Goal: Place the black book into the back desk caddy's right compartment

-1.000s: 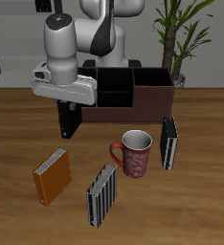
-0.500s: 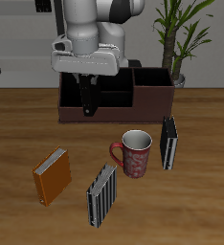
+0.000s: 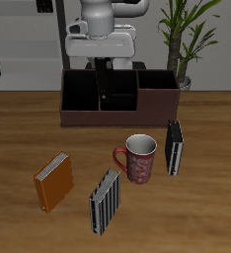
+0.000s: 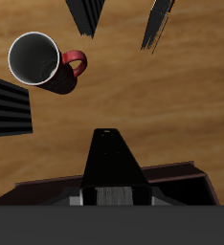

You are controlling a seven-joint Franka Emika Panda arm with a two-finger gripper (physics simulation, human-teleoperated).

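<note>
My gripper (image 3: 105, 72) is shut on the black book (image 3: 104, 89), which hangs upright from it over the back desk caddy (image 3: 117, 117), above the divider by the small middle cells. The right compartment (image 3: 158, 85) is the open end section beside those cells, toward the plant. In the wrist view the black book (image 4: 109, 167) stands between my fingers (image 4: 81, 197), with the caddy's reddish-brown rim (image 4: 186, 180) just under it.
A red mug (image 3: 139, 158) stands in front of the caddy. A black book with white stripes (image 3: 174, 146) stands beside the mug. A grey-and-black striped book (image 3: 106, 200) and an orange book (image 3: 53, 181) stand nearer the front edge. A potted plant (image 3: 184, 40) stands behind the caddy's end.
My gripper has carried the black book from beside the caddy's end up and over it, moving along the caddy toward the plant side.
</note>
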